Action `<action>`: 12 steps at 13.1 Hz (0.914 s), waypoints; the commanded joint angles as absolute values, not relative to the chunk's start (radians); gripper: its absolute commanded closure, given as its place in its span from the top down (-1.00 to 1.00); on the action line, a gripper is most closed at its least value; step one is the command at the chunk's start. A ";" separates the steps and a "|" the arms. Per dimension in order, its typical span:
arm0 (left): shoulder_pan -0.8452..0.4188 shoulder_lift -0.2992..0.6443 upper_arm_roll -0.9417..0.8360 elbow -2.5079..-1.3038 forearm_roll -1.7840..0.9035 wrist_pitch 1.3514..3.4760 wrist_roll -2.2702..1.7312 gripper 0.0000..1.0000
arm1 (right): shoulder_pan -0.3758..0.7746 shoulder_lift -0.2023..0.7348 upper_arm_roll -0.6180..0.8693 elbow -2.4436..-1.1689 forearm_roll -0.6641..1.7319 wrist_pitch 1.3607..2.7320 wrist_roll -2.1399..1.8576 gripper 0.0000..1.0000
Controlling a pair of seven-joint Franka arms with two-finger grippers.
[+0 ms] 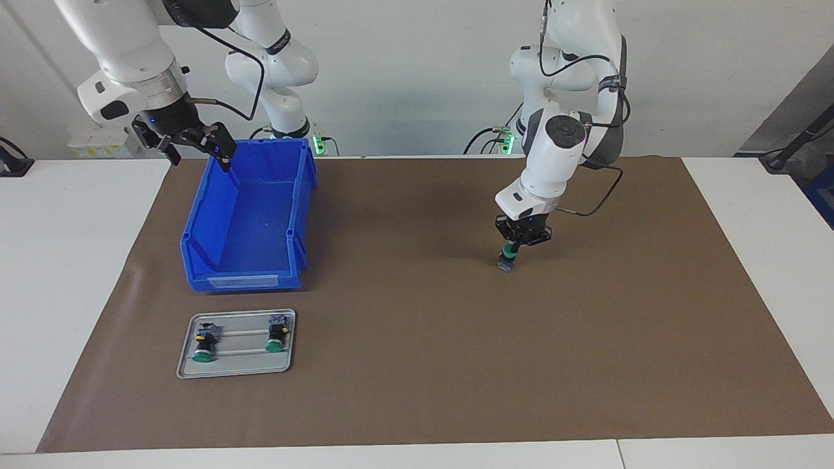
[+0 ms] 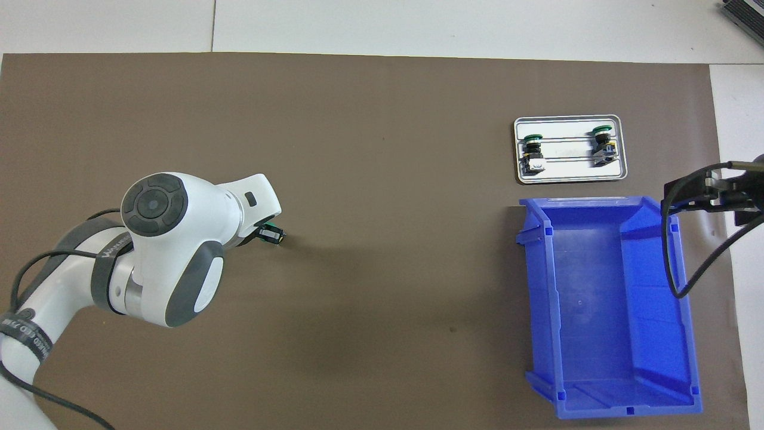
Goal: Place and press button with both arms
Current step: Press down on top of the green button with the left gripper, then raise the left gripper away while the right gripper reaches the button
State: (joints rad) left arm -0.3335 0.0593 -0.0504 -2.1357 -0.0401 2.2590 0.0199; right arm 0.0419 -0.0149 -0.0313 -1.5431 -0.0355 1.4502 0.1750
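My left gripper [image 1: 513,248] points straight down over the brown mat [image 1: 417,312] toward the left arm's end. It is shut on the green cap of a button [image 1: 506,262], whose blue-grey base hangs at or just above the mat. In the overhead view the left arm covers the gripper and only the button [image 2: 273,234] shows past the wrist. My right gripper [image 1: 199,155] is open and empty, raised over the blue bin's end nearest the tray; it also shows in the overhead view [image 2: 725,194]. Two more green buttons [image 1: 204,342] [image 1: 277,334] lie on a metal tray [image 1: 236,365].
The empty blue bin [image 1: 195,225] stands toward the right arm's end of the mat, its low open side facing the tray. The tray [image 2: 570,172] lies just farther from the robots than the bin [image 2: 540,298]. White table [image 1: 65,260] borders the mat.
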 commanded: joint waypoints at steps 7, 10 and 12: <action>-0.109 -0.112 -0.040 -2.114 -0.015 2.065 0.090 1.00 | 0.049 -0.031 -0.032 -1.562 -0.017 1.465 0.186 1.00; -0.037 -0.088 -0.040 -1.955 -0.015 1.929 0.153 1.00 | 0.090 -0.023 -0.028 -1.566 0.011 1.546 0.201 1.00; -0.015 -0.055 -0.040 -1.823 -0.015 1.829 0.153 1.00 | 0.158 0.004 -0.026 -1.565 0.011 1.604 0.263 1.00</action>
State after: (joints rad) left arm -0.0345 -0.0998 -0.0285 -1.9587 -0.0287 1.9327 0.1440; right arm 0.1048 -0.0098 -0.0272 -1.5482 -0.0048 1.5472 0.2014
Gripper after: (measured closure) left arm 0.000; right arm 0.000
